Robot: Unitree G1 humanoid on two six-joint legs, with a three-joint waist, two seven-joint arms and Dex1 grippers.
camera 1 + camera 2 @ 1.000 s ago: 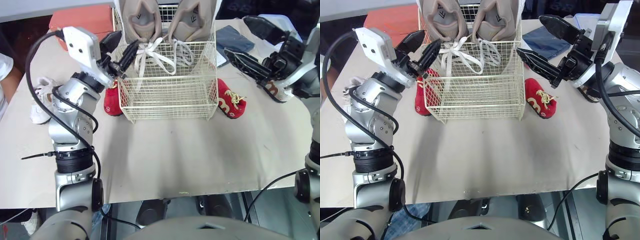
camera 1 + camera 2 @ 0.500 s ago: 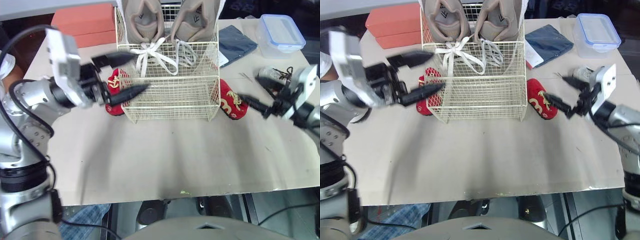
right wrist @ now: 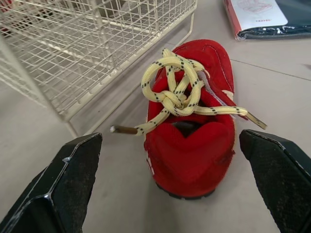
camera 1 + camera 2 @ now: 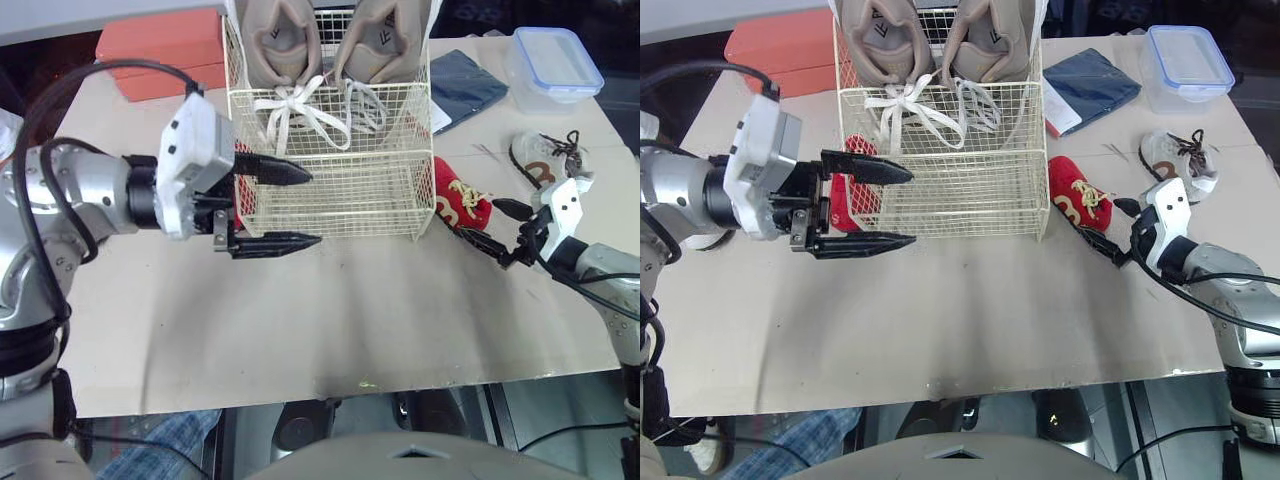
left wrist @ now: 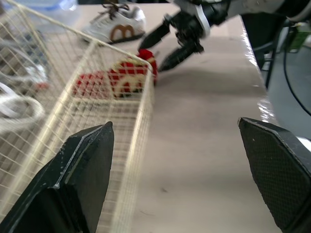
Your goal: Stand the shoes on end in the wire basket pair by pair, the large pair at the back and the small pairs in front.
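Currently low over the table (image 4: pixel 380 320), right gripper (image 4: pixel 480 221) with fingers (image 3: pixel 63 189) spread wide and nothing held, tips just short of the heel of a small red shoe (image 3: pixel 192 131). Flat on its sole, yellow laces knotted on top, toe pointing away from the gripper, just beside the right front corner of the wire basket (image 4: pixel 330 215) and not touching either finger. Left gripper (image 4: pixel 314 208) likewise wide open and empty, turned sideways at the basket's left front corner, one finger across the front mesh, the other over bare table just in front of it. Partly behind those fingers, a second red shoe (image 4: pixel 843 200) on the table just beside the basket's left side. Standing on end at the back of the basket, the large tan pair (image 4: pixel 335 35), white laces hanging forward over the mesh. Near the right gripper, further to the right, a small white shoe (image 4: pixel 543 160) with brown trim, on its sole. Beyond it at the far right corner, a lidded plastic box (image 4: pixel 556 58); between that and the basket, a dark blue folder (image 4: pixel 468 85). At the far left, an orange-red box (image 4: pixel 160 50).
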